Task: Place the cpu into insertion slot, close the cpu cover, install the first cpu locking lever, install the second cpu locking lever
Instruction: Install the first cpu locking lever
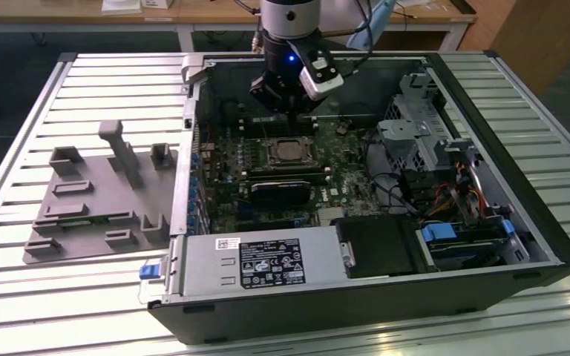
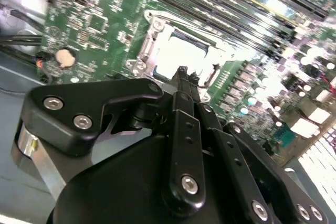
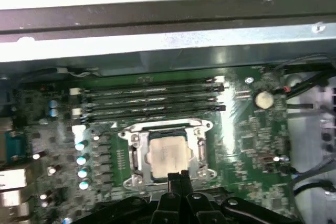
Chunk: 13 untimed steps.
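Observation:
The cpu (image 3: pixel 167 153) lies flat in the insertion slot (image 3: pixel 206 172) on the green motherboard, its pale metal top showing. The silvery cpu cover (image 3: pixel 200 148) lies down around the chip as a frame. My gripper (image 3: pixel 177 176) hangs just off one edge of the socket, its two black fingertips pressed together with nothing between them. In the second wrist view the gripper (image 2: pixel 182 71) sits beside the bright cpu (image 2: pixel 176 51). In the exterior view the gripper (image 1: pixel 283 104) hovers inside the open case, above and behind the cpu (image 1: pixel 288 151).
Long black memory slots (image 3: pixel 152 100) run beside the socket, toward the case wall (image 3: pixel 157 40). A black card (image 1: pixel 280 194), the power supply (image 1: pixel 255 263) and a drive cage (image 1: pixel 418 133) with cables crowd the case. A grey fixture (image 1: pixel 107 193) lies on the slatted table at the exterior view's left.

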Motion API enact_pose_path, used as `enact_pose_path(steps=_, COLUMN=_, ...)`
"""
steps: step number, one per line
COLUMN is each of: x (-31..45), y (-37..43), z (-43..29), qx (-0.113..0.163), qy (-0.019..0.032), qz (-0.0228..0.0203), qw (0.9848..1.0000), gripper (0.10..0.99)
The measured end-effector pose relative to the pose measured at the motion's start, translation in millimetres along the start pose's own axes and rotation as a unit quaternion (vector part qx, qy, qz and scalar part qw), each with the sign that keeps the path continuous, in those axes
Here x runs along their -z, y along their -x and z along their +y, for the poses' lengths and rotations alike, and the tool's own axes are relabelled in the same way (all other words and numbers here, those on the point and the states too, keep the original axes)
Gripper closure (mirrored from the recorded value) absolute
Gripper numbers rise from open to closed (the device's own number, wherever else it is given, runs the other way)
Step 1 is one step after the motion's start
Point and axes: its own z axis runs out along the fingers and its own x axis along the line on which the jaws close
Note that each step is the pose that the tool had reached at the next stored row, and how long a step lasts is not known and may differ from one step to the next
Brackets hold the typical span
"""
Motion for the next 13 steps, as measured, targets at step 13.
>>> enact_pose_path(steps=13, x=-3.0, y=-0.5, z=-0.1, qx=0.000, qy=-0.0082, qz=0.0663, qw=0.9978, gripper=0.984)
